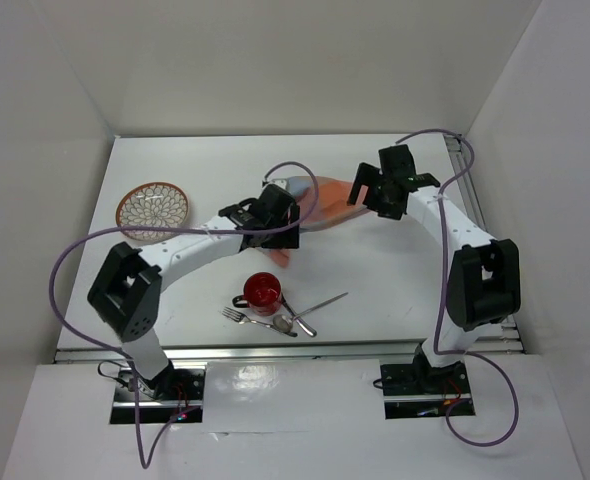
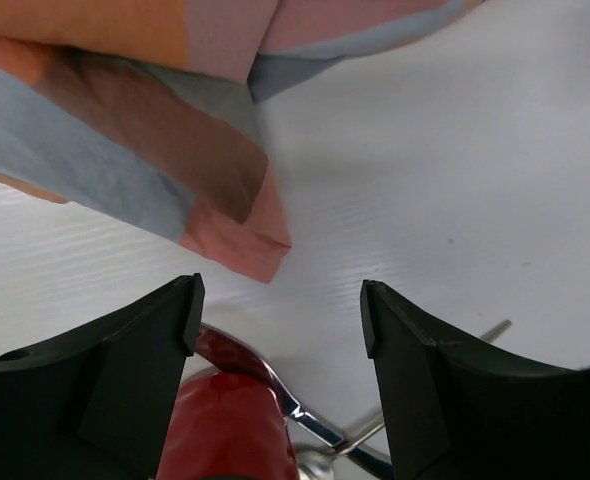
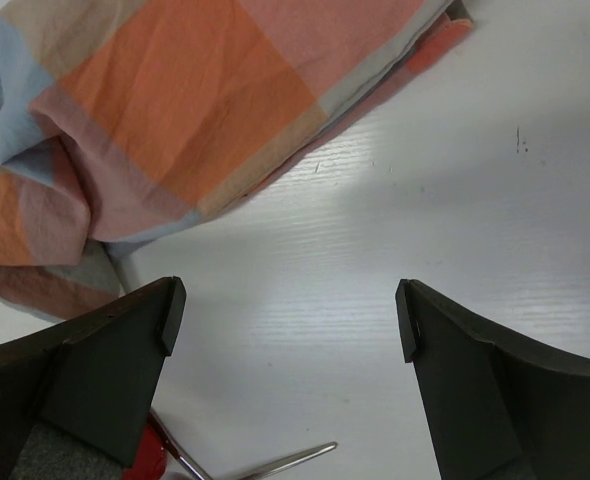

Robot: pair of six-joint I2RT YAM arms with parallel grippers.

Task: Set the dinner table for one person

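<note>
Bright even light, soft shadows, sharp

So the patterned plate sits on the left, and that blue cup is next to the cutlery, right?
Not quite: the cup is red, not blue, as the top view shows. The rest holds: the patterned plate sits on the left, and the cup is next to the cutlery.

The white table (image 1: pixel 405 270) carries a rumpled orange-and-blue checked cloth (image 1: pixel 327 203) near its middle and a patterned plate (image 1: pixel 152 208) well to the left. Nearer the front edge stands a red cup (image 1: pixel 263 290), with crossed cutlery (image 1: pixel 295 320) just beside it
</note>
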